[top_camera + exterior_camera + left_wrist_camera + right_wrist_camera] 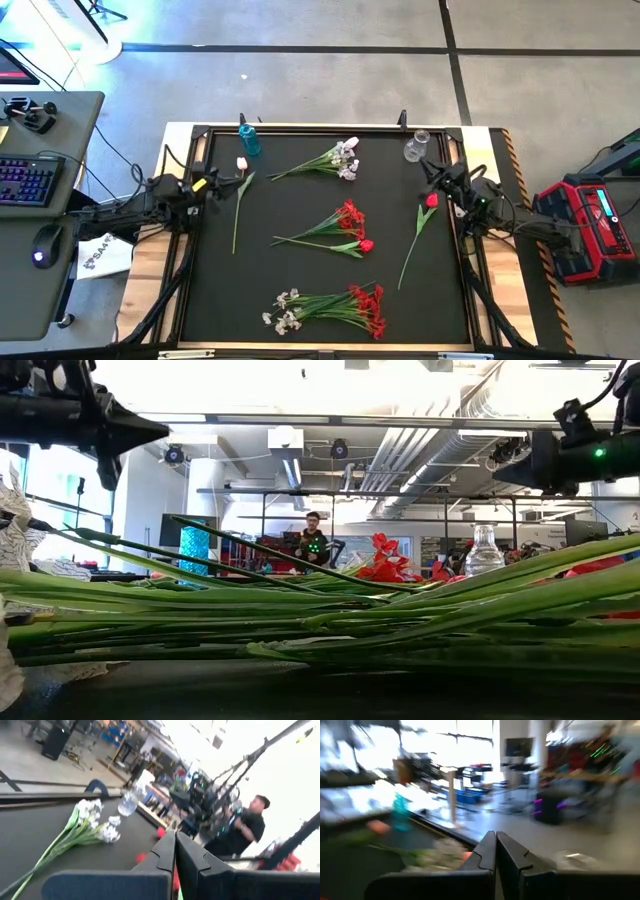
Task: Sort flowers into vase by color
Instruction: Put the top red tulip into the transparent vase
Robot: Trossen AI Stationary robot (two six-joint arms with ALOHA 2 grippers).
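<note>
Flowers lie flat on the black mat [300, 270]: a pink-white tulip [241, 163] at far left, a white spray [340, 160] at the far middle, red blooms [348, 225] in the centre, a single red flower [431, 200] at right, and a white and red bunch [330, 308] near the front. A blue vase [249, 140] and a clear vase [416, 148] stand at the far edge. My left gripper [220, 184] hovers shut at the mat's left edge [175, 845], my right gripper [430, 173] shut at the right edge [495, 842]. Neither touches anything.
Green stems [330, 620] fill the foreground of the low view. A desk with a keyboard [25, 180] stands left of the table, a red case [595, 215] to its right. A person [245, 825] stands in the room beyond the table.
</note>
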